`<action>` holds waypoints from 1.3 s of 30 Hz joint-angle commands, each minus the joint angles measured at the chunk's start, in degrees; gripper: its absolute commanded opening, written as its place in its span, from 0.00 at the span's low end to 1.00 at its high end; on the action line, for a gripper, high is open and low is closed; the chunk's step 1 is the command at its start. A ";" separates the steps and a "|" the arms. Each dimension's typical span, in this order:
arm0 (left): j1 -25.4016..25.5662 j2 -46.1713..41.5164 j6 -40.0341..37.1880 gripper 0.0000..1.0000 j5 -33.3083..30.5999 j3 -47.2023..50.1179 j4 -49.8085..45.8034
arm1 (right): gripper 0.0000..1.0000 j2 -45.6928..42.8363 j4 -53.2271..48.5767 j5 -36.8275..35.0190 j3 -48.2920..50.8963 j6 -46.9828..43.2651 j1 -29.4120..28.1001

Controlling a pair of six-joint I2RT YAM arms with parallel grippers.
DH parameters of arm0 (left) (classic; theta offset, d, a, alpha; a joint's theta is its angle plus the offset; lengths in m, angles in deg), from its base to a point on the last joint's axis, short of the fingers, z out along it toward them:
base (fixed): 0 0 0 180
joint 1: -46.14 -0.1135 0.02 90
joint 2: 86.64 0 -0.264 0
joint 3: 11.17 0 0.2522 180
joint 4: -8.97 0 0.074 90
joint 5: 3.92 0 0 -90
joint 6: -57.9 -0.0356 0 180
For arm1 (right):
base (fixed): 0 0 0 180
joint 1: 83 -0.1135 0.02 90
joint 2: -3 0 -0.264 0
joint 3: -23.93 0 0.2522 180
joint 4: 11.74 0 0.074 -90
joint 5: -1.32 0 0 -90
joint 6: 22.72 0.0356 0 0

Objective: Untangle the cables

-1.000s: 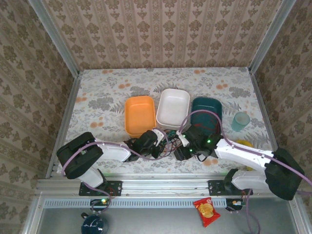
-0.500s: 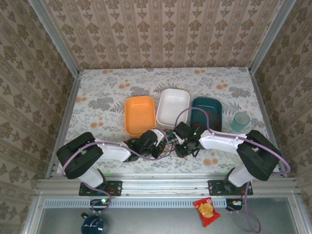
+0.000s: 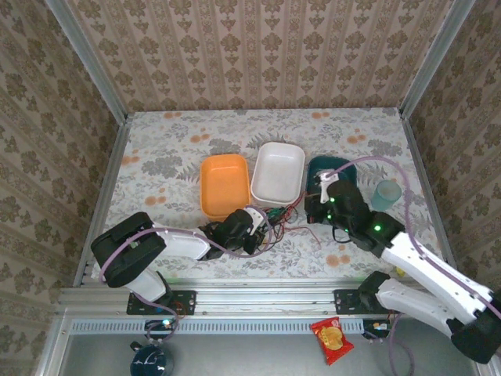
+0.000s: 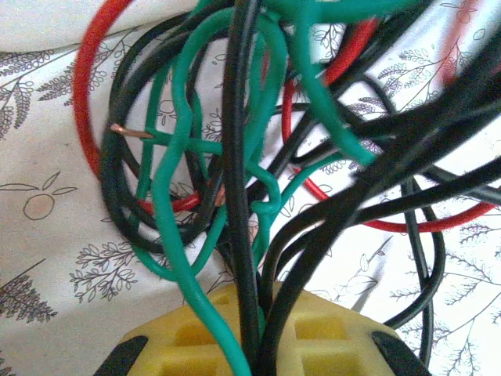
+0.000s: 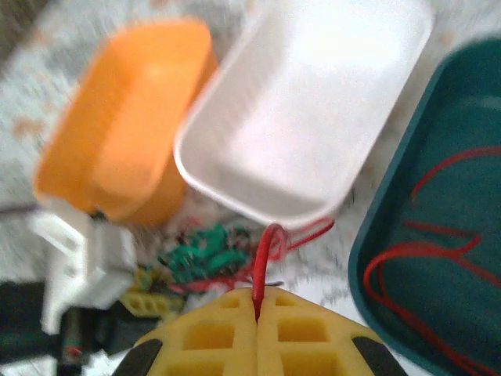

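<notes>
The cables (image 3: 272, 225) lie in a red, green and black tangle on the table in front of the trays. My left gripper (image 3: 252, 229) sits low at the tangle's left side. In the left wrist view its yellow fingers (image 4: 329, 341) are shut on black and green cables (image 4: 246, 235) that run between them. My right gripper (image 3: 311, 205) is raised beside the teal tray (image 3: 350, 168), shut on one red cable (image 5: 268, 243) that arches out from between the pads and back toward the tangle (image 5: 205, 258). More red cable (image 5: 423, 254) lies in the teal tray (image 5: 470, 117).
An orange tray (image 3: 223, 185) and a white tray (image 3: 278, 168) stand just behind the tangle, both with nothing in them. A teal cup (image 3: 386, 194) stands right of the teal tray. A snack packet (image 3: 331, 338) lies below the table's front rail.
My right gripper has left the tangle and swung up and to the right, next to the teal tray, drawing a red cable with it. The left arm has not moved.
</notes>
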 commanded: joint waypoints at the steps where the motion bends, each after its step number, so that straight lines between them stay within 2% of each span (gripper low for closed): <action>1: -0.40 2.61 0.36 0.10 1.54 1.13 -4.60 | 0.00 -1.53 1.10 -7.81 -6.08 -1.13 1.06; 9: -0.54 2.53 0.39 0.10 1.58 1.32 -4.51 | 0.00 -3.13 6.96 -17.93 -16.68 -11.23 2.44; 18: -0.55 2.53 0.48 0.08 1.47 1.33 -4.51 | 0.00 -4.27 15.71 -19.92 -20.81 -16.21 7.99; 23: -0.54 2.47 1.05 0.00 0.80 1.68 -4.54 | 0.00 -4.28 17.94 -19.13 -22.43 -17.09 13.16; 29: -0.49 2.18 3.65 0.00 -2.69 2.77 -5.57 | 0.00 -3.58 20.73 -16.29 -25.89 -17.63 18.91; 33: -0.51 2.94 8.08 0.00 -9.83 2.91 -9.82 | 0.00 -2.60 22.53 -13.66 -28.16 -17.18 22.18; 39: 0.04 3.59 12.06 0.00 -15.15 3.37 -12.96 | 0.00 0.57 21.90 -5.92 -30.33 -12.62 26.59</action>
